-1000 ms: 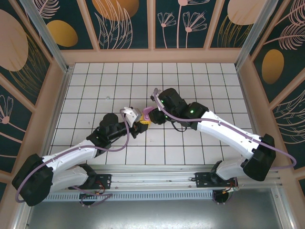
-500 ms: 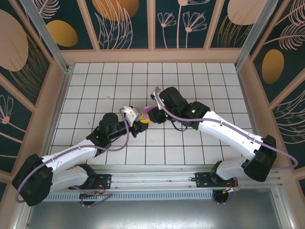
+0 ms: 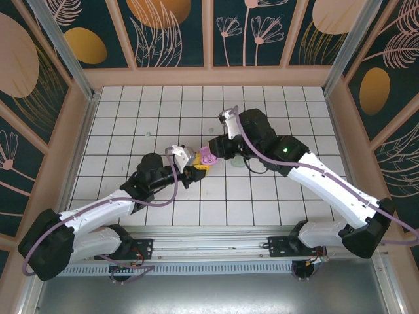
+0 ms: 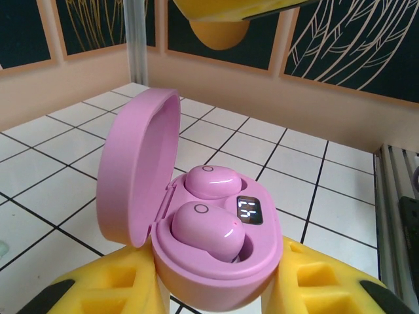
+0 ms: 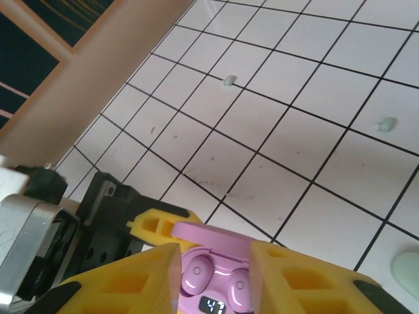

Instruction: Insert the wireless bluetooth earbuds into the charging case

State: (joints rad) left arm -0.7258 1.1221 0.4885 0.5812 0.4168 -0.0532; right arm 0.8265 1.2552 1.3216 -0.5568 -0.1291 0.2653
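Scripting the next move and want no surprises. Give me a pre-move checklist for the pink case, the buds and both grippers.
1. Case grip: left gripper clamped on the pink case: ok.
2. Access: lid open and standing up: ok.
3. Seating: both pink earbuds sit in their wells, display lit: ok.
4. Free hand: right gripper has its fingers apart with nothing between them: ok.
5. Clearance: right gripper is above the case, not touching it: ok.
6. All buds stowed: ok.
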